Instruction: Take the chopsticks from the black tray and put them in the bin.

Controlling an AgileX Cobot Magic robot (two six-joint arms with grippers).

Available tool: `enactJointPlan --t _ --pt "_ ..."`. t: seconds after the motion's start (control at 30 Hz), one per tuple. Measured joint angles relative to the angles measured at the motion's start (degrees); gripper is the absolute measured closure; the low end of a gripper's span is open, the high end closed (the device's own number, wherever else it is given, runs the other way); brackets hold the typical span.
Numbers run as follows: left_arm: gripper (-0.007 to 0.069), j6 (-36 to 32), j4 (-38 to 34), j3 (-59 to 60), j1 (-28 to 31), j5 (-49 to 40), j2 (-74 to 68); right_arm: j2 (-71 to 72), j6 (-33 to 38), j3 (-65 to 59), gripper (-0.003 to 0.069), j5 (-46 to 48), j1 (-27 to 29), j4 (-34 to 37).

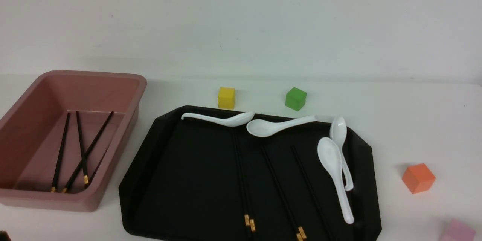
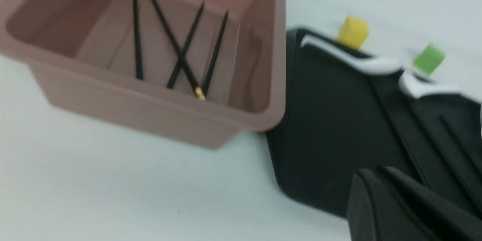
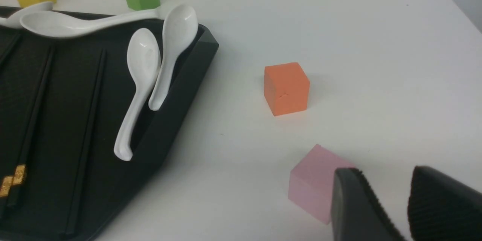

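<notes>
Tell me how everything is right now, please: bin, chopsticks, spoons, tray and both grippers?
pink bin: upright, chopsticks inside
chopsticks: some in the bin, some on the tray
white soup spoons: four, at the tray's edges
black tray: flat on the table
left gripper: shut
right gripper: open, nothing between its fingers

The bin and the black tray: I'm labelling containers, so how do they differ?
The bin is dusty pink, while the tray is black. The bin has high walls; the tray has a low rim. The bin holds only chopsticks, whereas the tray holds chopsticks and white spoons. Both stand on the table.
</notes>
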State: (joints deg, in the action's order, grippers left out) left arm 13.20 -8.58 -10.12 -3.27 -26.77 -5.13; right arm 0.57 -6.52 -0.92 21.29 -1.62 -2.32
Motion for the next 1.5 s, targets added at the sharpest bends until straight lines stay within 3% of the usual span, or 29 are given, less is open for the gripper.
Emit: enactJointPlan --t 0.23,1.5 --pt "0.0626 0.0 6.8 10.4 0.0 5.4 5.7 0.0 0.0 0.0 0.0419 0.0 0.0 0.0" --pt "0.0603 2.6 6.9 11.8 0.0 5.1 5.8 0.0 0.0 0.0 0.0419 0.0 0.0 -0.1"
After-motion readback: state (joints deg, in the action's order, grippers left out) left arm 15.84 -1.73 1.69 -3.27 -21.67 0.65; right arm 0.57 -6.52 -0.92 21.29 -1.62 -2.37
